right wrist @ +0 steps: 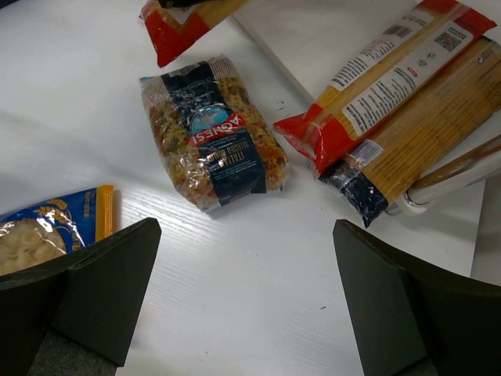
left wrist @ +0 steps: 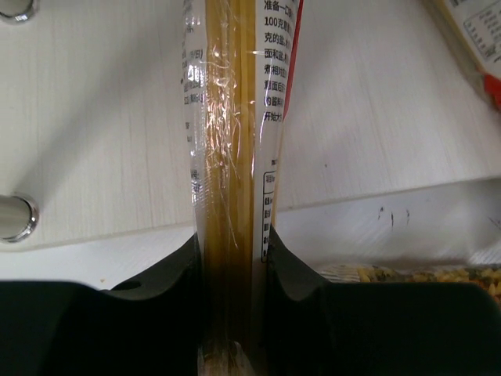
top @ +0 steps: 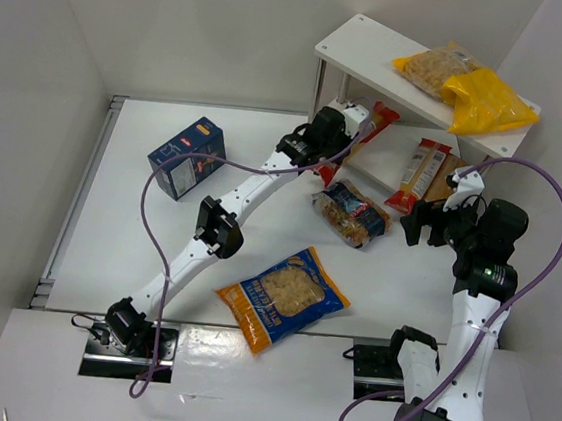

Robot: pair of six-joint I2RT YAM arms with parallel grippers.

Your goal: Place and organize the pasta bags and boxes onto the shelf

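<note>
Bright, even overhead light flooding white table [top: 107, 243]; soft shadows pooling under arms. Glare streaking across spaghetti bag [left wrist: 227, 157] film. Wrist views' bottom edges showing dark, blurred.

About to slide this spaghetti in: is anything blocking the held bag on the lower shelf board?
Nothing visible. The left tool holds the spaghetti bag over bare lower board; another bag lies off to its right, a leg to its left.

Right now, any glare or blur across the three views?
Top external: even light, sharp, soft shadows on the table. Left wrist: glare streaks on the clear wrap of the spaghetti bag. Right wrist: sheen on the blue-labelled bag, near fingers blurred.
</note>
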